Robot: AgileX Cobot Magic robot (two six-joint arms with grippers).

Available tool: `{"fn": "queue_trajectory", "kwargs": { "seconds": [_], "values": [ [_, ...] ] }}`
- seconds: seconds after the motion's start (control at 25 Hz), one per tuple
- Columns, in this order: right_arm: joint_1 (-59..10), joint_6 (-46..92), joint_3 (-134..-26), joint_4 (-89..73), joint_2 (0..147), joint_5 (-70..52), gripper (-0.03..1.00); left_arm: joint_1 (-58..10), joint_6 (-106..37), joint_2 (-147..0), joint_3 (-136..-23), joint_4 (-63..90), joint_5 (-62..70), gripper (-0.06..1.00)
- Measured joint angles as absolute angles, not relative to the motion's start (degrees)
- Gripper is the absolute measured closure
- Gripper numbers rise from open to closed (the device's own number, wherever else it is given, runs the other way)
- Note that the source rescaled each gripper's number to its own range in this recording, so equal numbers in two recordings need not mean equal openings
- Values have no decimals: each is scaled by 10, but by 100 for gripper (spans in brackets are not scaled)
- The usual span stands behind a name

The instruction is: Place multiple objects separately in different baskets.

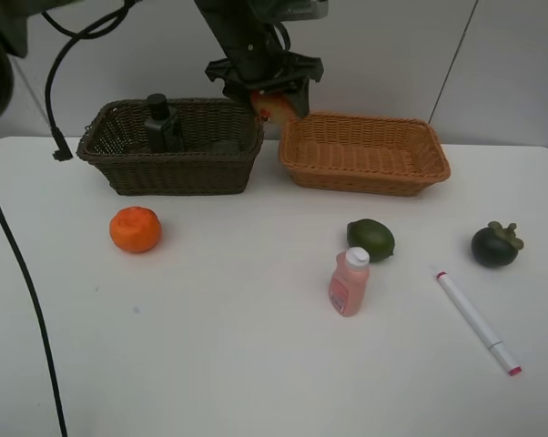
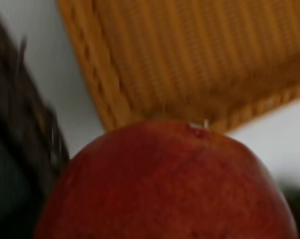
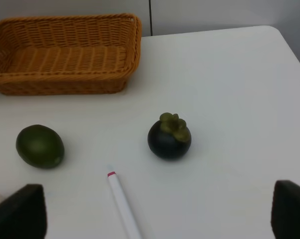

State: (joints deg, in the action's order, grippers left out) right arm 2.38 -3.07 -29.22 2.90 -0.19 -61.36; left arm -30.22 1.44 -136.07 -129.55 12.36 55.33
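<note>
Red-yellow apple sits clenched in your left hand, up off the counter over the gap between the far corners of the two baskets. Dark fingers close on both sides of it in the high view. In the left wrist view the apple fills the near half of the frame, blurry, with the tan basket beyond it and a strip of the dark brown basket to one side.

Your right hand is spread wide and grasps nothing. Only its two dark fingertips show, at the corners of the right wrist view. It does not show in the high view.

Dark brown basket holds the dark green pump bottle, upright near its middle. A dim lump lies further right in it, too dark to name. The tan basket, just to the right of it, shows only bare weave.

On the counter:
- orange, in front of the dark brown basket
- lime, in front of the tan basket
- pink bottle, upright, just in front of the lime, close but apart
- mangosteen, well to the right
- marker, lying flat at a slant, between the lime and the mangosteen and nearer the front edge
</note>
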Motion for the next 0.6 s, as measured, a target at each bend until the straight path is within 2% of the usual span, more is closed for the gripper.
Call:
{"fn": "queue_trajectory", "kwargs": {
  "seconds": [0.12,0.24,0.32,0.6],
  "values": [
    [24,-31,-292,29,-2,-614,-3,-302,-20,-1408,-1331,140,513,20],
    [24,-31,-292,29,-2,-614,-3,-302,-28,-1431,-1337,150,487,4],
    [24,-31,-292,29,-2,-614,-3,-302,-30,-1437,-1337,151,483,0],
    [24,-31,-292,29,-2,-614,-3,-302,-31,-1422,-1346,153,519,-1]
  ]
}}
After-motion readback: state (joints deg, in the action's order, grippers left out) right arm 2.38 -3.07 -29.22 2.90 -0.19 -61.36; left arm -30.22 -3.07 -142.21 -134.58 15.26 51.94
